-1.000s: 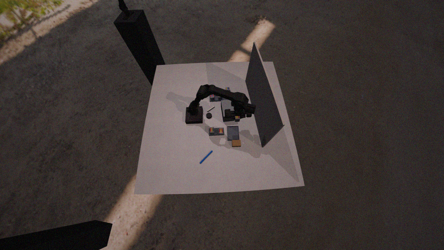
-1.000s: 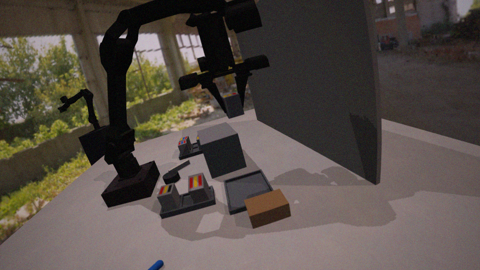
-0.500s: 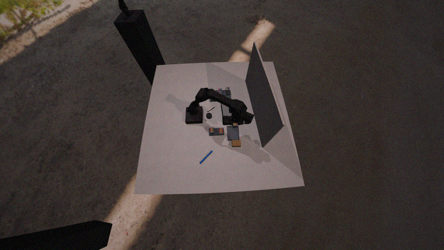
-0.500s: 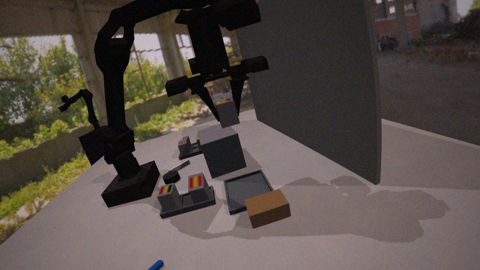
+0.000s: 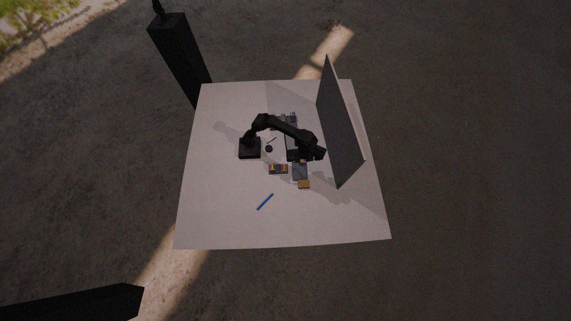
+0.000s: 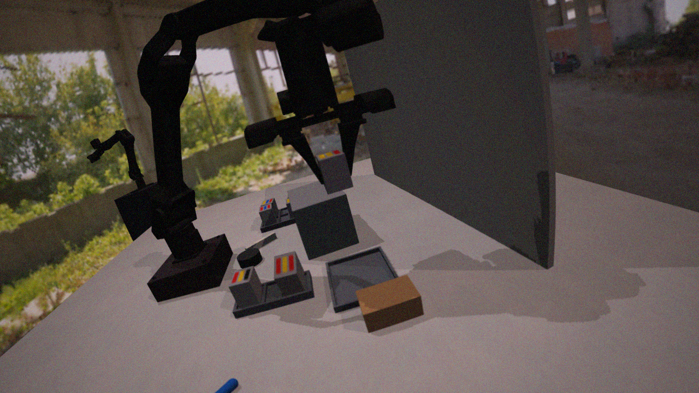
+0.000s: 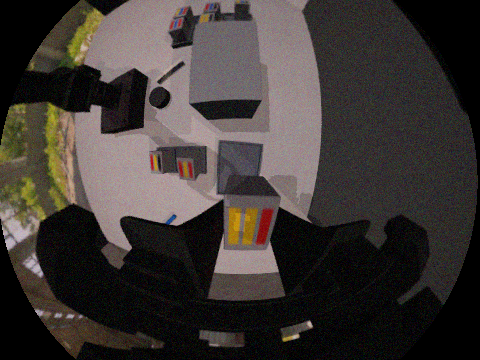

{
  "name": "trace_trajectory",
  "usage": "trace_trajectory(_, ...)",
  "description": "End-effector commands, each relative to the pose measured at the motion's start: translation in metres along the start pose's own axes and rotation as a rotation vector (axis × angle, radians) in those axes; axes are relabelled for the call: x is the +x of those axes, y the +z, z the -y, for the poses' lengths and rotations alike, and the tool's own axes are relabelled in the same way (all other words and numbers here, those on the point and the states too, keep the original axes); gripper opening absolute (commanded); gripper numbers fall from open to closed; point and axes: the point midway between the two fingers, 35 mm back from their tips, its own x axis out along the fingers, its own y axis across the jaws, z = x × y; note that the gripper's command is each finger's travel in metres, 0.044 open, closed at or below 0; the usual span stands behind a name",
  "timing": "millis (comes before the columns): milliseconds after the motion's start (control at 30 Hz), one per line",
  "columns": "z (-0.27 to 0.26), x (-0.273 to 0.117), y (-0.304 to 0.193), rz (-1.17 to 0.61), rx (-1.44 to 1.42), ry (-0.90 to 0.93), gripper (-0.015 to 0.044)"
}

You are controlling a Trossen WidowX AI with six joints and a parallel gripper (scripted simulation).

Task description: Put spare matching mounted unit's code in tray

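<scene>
My gripper point(image 6: 336, 177) point(image 7: 245, 204) is shut on a grey spare block point(image 5: 303, 161) point(image 6: 338, 173) point(image 7: 248, 222), whose top shows two yellow stripes and one red. It hangs upright, well above the table. In the top view it overlaps the back edge of the tray point(image 5: 299, 171) point(image 6: 330, 288) point(image 7: 240, 154), which holds nothing. A small rack point(image 6: 273, 306) point(image 7: 170, 160) beside the tray holds a red-yellow-black block point(image 6: 247, 287) point(image 7: 156, 162) and a red-yellow-red block point(image 6: 289, 273) point(image 7: 186, 169). Several blocks stand on a rack at the back. I cannot tell which thing is the mounted unit; no back code shows.
A large grey box point(image 6: 325, 222) point(image 7: 225, 62) stands behind the tray. An orange-brown block point(image 5: 304, 183) point(image 6: 390, 302) adjoins the tray's front. A tall grey panel point(image 5: 339, 131) point(image 6: 454, 121) rises at the right. A black disc point(image 5: 268, 148) and a blue stick point(image 5: 265, 202) lie on the table.
</scene>
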Motion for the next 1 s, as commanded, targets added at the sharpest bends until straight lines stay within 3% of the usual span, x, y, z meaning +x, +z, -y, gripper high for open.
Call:
trace_trajectory(0,0.000,0.005,-0.001,-0.002,-0.003,0.006,0.0000)
trace_trajectory(967,0.003,0.029,-0.003,-0.002,-0.003,0.005,0.0000)
